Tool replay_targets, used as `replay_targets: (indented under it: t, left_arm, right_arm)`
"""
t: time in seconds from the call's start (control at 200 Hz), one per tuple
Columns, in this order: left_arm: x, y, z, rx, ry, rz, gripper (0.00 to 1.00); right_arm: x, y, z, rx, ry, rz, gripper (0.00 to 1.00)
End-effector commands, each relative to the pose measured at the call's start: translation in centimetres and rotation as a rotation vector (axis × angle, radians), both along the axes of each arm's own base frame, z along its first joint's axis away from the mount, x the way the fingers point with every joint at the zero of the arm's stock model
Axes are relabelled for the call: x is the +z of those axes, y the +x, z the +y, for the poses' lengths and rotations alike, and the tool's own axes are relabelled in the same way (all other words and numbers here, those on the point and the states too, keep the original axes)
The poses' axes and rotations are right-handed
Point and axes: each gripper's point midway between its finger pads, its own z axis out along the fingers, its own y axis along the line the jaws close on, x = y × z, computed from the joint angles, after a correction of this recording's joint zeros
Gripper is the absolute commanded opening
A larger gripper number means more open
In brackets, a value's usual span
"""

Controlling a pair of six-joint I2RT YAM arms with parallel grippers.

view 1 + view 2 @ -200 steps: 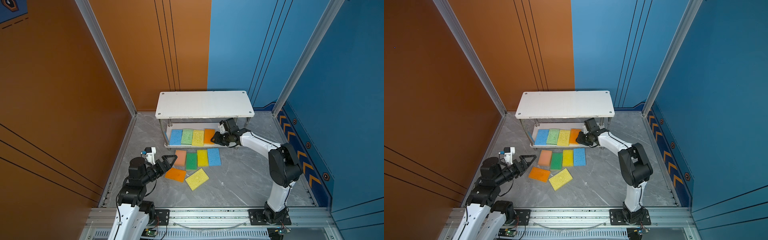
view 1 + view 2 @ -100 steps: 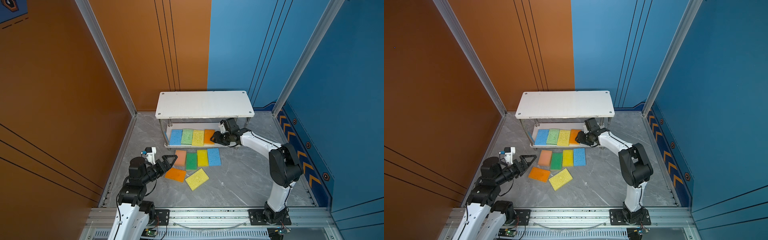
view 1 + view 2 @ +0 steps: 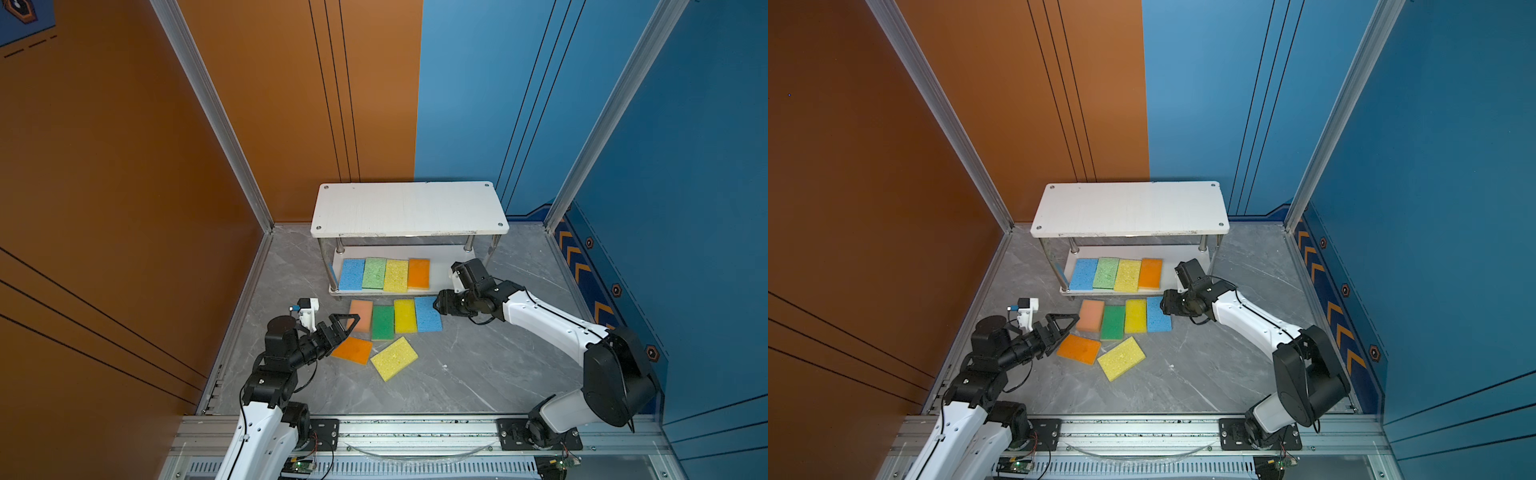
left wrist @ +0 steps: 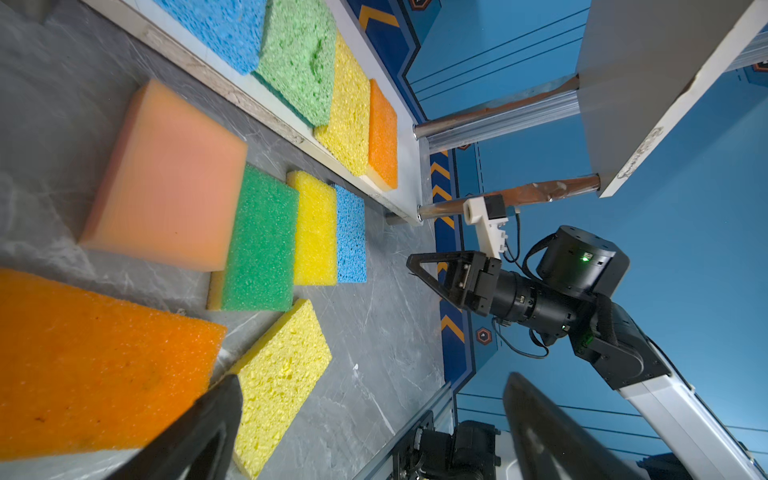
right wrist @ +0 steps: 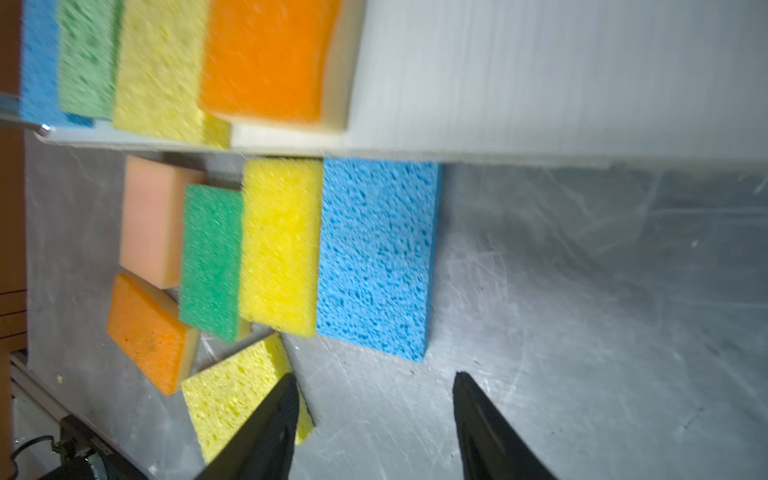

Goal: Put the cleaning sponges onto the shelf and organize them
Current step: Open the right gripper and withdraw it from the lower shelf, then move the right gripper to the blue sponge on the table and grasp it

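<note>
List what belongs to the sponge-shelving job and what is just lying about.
Job: shelf; on its lower board: blue sponge, light green sponge, yellow sponge, orange sponge; on the floor: peach-pink sponge, dark green sponge, bright yellow sponge, blue floor sponge, orange floor sponge, skewed yellow sponge.
Lying about: nothing loose; only wall panels, front rail.

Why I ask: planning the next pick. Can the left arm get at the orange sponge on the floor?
Probably yes: the left gripper, jaws open, hovers right beside the orange sponge, nothing between.

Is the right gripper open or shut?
Open. The right gripper shows fingers apart in its wrist view, only floor between them.
</note>
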Motion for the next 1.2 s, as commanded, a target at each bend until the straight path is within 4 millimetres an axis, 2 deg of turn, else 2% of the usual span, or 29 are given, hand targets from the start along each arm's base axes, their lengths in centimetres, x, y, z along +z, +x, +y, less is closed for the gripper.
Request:
replay_targets:
  t: [0.0, 0.21, 0.511, 1.021, 1.196]
  left_arm:
    - [0.4, 0.6, -1.1, -0.017, -0.036, -0.037, 0.98]
    - [0.3, 0.5, -2.9, -0.062, 0.0, -0.042, 0.98]
    - [-0.3, 0.1, -2.7, -0.05, 0.003, -0.033, 0.98]
    - [-0.5, 0.3, -2.7, -0.052, 0.009, -0.03, 0.98]
    - [-0.4, 0.1, -2.6, -0.05, 0.011, -0.032, 0.98]
  right_arm:
    - [-1.6, -1.8, -0.2, 0.013, -0.016, 0.044, 0.59]
    - [-3.2, -1.3, 0.7, 0.024, 0.008, 0.067, 0.54]
    - [-5.0, -0.1, 1.3, 0.025, 0.0, 0.094, 0.43]
    - [-4.7, 1.1, 1.3, 0.006, 0.016, 0.086, 0.4]
    - [-5.0, 1.5, 1.3, 0.003, 0.012, 0.089, 0.34]
